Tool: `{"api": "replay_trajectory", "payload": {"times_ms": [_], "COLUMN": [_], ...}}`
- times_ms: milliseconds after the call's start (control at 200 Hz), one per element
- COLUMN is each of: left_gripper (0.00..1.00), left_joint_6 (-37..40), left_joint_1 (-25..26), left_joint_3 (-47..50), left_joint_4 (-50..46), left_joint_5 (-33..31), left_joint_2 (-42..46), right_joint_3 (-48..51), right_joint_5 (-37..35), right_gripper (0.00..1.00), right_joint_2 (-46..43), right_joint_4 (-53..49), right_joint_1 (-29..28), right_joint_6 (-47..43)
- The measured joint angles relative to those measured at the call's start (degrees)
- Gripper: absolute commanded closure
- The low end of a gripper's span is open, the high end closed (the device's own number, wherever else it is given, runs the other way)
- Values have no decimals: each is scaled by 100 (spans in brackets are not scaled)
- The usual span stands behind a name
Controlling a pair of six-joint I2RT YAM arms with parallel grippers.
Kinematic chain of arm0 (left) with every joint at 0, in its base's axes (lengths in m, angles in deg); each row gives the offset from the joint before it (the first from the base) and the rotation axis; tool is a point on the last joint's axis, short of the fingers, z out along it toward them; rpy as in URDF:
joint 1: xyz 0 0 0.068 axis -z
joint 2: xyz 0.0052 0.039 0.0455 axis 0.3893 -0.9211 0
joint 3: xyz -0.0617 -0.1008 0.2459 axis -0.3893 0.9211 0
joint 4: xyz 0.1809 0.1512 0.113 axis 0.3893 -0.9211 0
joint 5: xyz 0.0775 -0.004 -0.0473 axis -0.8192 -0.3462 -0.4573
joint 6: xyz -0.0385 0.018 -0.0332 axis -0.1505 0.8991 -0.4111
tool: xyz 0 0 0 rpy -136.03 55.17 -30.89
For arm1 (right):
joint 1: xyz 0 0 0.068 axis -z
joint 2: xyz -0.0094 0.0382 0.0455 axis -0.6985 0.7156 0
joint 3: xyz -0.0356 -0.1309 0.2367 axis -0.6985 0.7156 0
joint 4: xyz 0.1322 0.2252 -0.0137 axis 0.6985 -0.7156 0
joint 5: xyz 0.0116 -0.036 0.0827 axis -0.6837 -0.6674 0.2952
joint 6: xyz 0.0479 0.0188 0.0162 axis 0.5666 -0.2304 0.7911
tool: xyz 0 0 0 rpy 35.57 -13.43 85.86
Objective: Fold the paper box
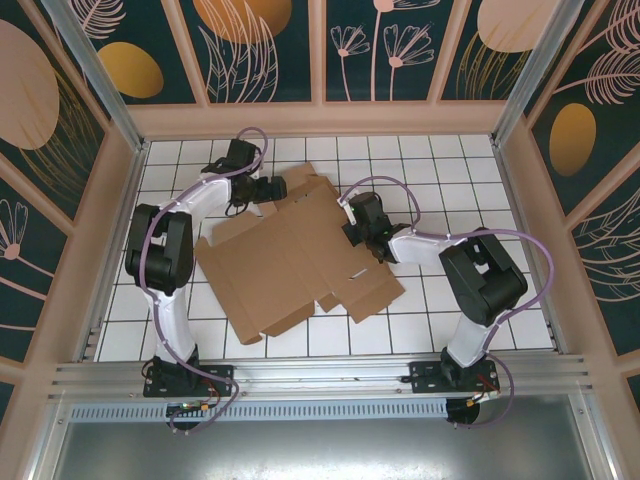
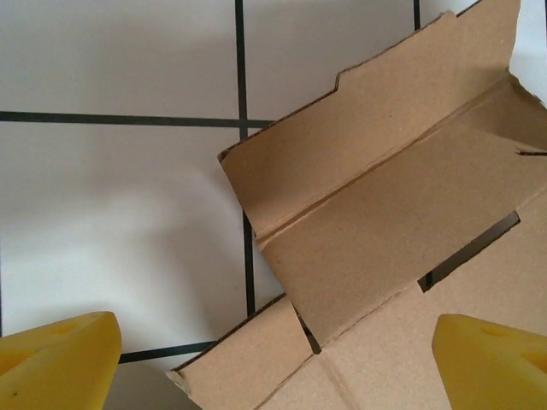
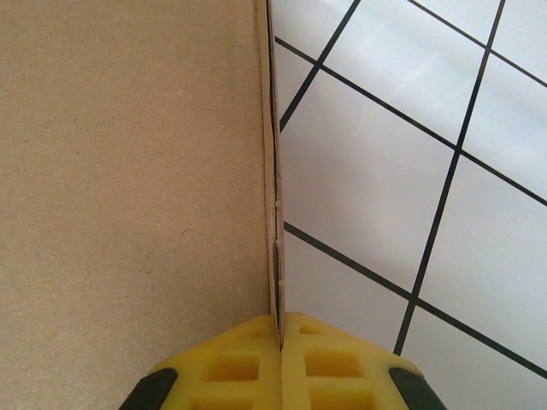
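At the centre of the white tiled worktop, your paper box lies opened out nearly flat. At its 11 o'clock corner, your left end effector hovers above a creased flap, its yellow fingers spread wide and gripping nothing. At the 2 o'clock edge, your right end effector is clamped tight on the thin cardboard edge.

White tiled table, dark grout lines in square grid. Brown cardboard box lies unfolded mid-table, mostly flat, flaps and tabs spread out. Tiles show on every side of it.
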Motion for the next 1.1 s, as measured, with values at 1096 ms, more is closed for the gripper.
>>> {"api": "replay_trajectory", "payload": {"times_ms": [1096], "left_gripper": [6], "left_joint_6": [-107], "left_joint_1": [66], "left_joint_3": [2046], "left_joint_4": [1416], "left_joint_5": [2734], "left_joint_2": [629], "right_joint_3": [72], "right_joint_5": [44], "right_gripper": [100], "right_joint_2": [-2], "right_joint_4": [-20], "right_joint_1": [9], "right_joint_6": [-28]}}
